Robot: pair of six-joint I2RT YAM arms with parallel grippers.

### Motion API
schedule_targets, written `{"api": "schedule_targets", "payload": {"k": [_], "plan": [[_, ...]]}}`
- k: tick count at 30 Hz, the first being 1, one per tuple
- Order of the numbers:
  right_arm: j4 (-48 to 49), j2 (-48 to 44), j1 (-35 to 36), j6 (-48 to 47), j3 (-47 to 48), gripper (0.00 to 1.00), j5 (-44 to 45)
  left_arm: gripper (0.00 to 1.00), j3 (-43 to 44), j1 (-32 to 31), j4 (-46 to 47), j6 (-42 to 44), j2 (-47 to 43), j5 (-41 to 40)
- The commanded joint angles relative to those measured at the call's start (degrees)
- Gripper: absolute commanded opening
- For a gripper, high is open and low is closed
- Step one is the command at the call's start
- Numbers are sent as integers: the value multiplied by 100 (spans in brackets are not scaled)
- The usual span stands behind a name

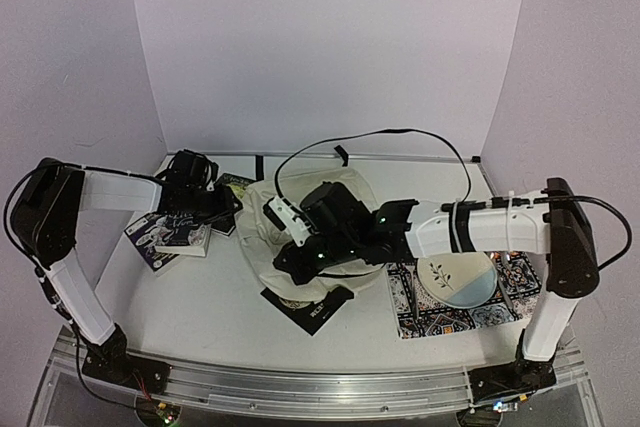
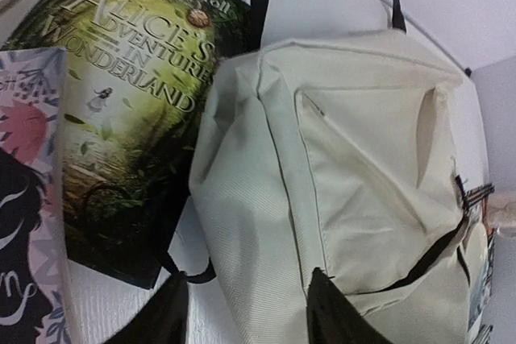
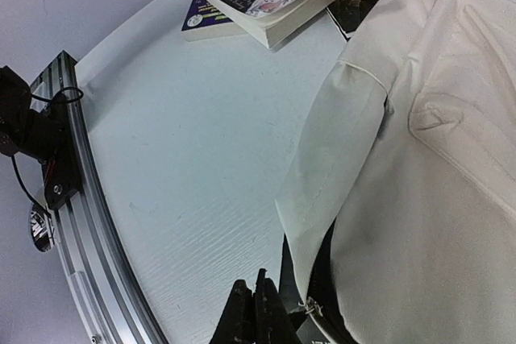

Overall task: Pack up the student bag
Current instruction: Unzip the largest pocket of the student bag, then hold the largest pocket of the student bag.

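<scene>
A: So, how do the left jaws stand?
B: Partway apart. Their fingers (image 2: 157, 320) show at the bottom of the left wrist view, holding nothing, with bag (image 2: 355, 159) cloth below and a black strap loop (image 2: 187, 273) just beside.
A: And the right jaws?
B: Pressed shut, low in the right wrist view, beside the bag's edge. Whether they pinch anything I cannot tell.
A: Where is the bag?
B: Flat on the table (image 1: 200, 297), centre of the top view, with books (image 1: 170, 232) just left of it.
A: Risks?
B: The left jaws could close on strap or cloth instead of a book. A right pull could drag the bag into the books.
A: Views?
B: Only the left wrist reads the Alice book (image 2: 137, 118). Only the top shows the whole plate (image 1: 455, 282) on the mat (image 1: 420, 317), lower right.
</scene>
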Motion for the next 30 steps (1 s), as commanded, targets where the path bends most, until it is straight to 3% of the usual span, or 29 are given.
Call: {"api": "schedule_targets", "payload": {"k": [1, 5, 9, 14, 22, 26, 30], "plan": [[107, 358, 84, -89, 619, 0, -43, 59, -523, 17, -38, -470, -934, -142], [111, 589, 79, -139, 847, 0, -7, 66, -1195, -77, -66, -1047, -1477, 260], [127, 729, 85, -127, 957, 0, -52, 76, -1654, -608, -49, -1567, -1827, 371], [158, 766, 81, -129, 947, 0, -104, 79, -1910, -1328, 287, -2176, -1951, 312], [220, 664, 80, -119, 795, 0, -52, 81, -1948, -1738, 1195, -2775, -1469, 499], [237, 622, 82, -114, 674, 0, 25, 79, -1715, -1997, 1287, -2831, -1182, 377], [244, 519, 79, -154, 489, 0, 247, 60, -1645, -2071, 1309, -2805, -1021, 378]]}}
